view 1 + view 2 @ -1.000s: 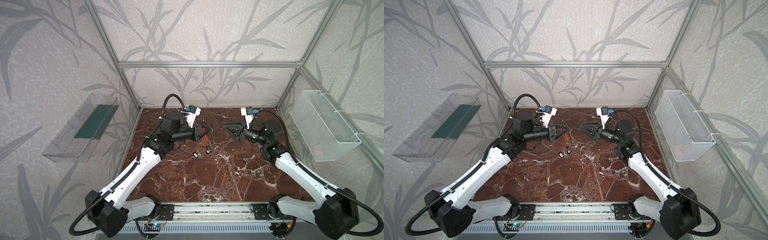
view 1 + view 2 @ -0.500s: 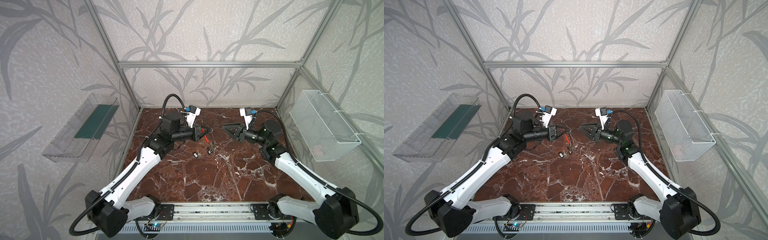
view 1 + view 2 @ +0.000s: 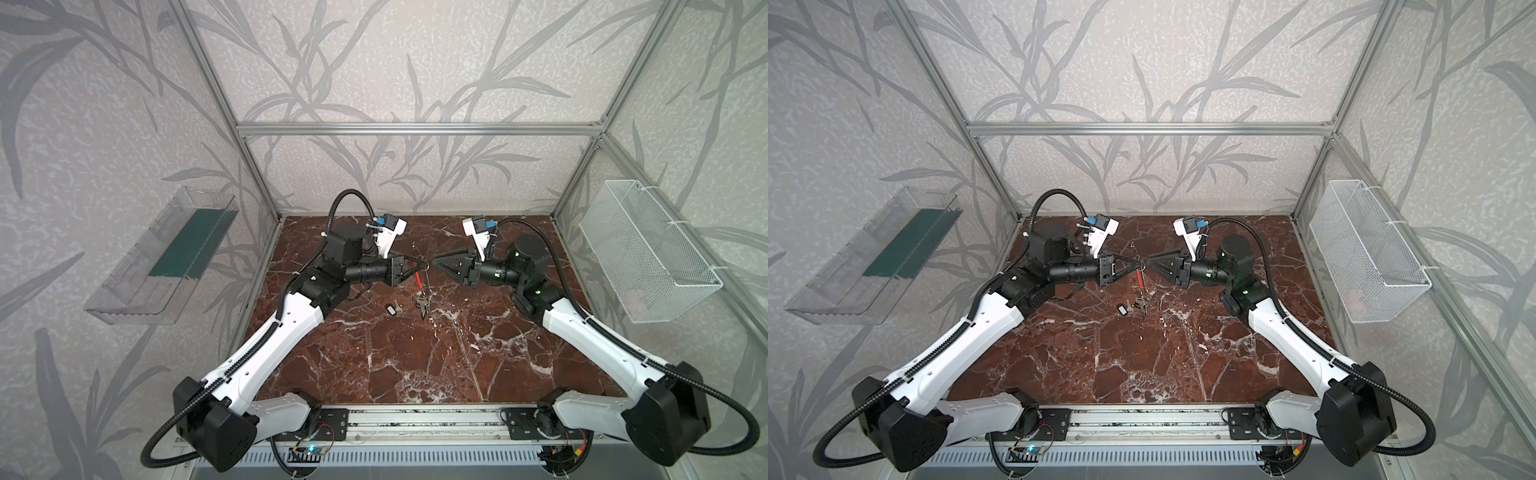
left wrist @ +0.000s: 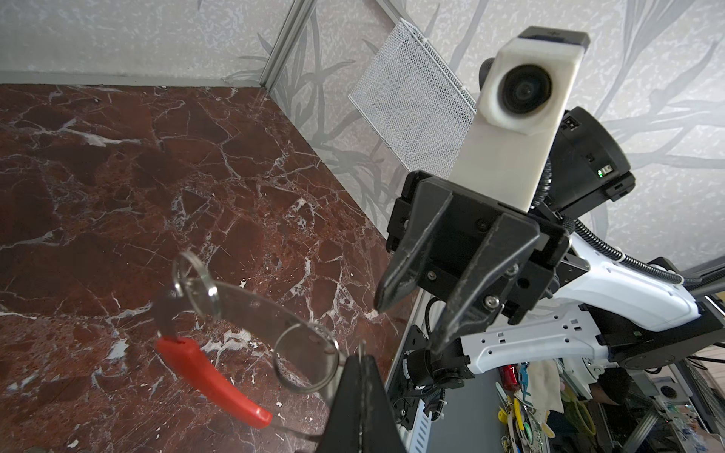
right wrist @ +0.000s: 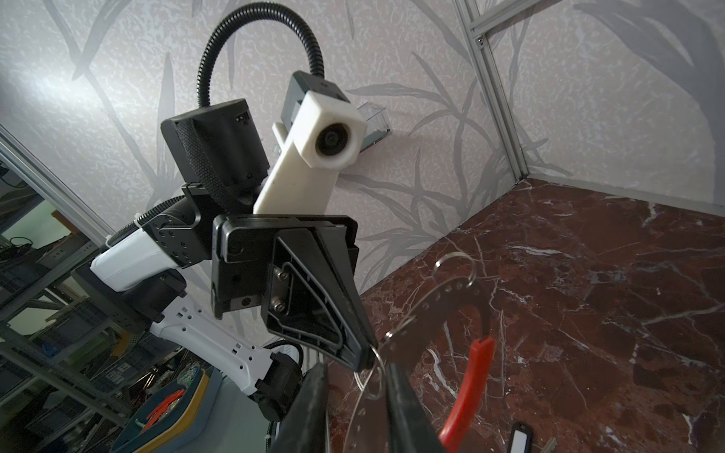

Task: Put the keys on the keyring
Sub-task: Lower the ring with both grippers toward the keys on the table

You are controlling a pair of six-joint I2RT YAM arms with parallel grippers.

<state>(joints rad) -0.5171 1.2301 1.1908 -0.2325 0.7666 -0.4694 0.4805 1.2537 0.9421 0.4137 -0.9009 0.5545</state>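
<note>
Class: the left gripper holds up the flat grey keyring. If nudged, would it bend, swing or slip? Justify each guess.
Probably stiff: the keyring holds its flat arc though the left gripper pinches it only near the middle. Likely to pivot there if nudged. Its small split rings hang loose and may slide.

A small wallpapered cell on a marble floor.
3 walls in pale grey wallpaper with a darker bamboo-leaf print enclose a red-brown marble floor veined in white, seen in both top views. Aluminium frame bars run up the far corners and across the far wall. A clear plastic bin with a dark green liner hangs on the left wall, a white wire-mesh basket on the right. A slotted aluminium rail edges the near side. The light is soft and even.
</note>
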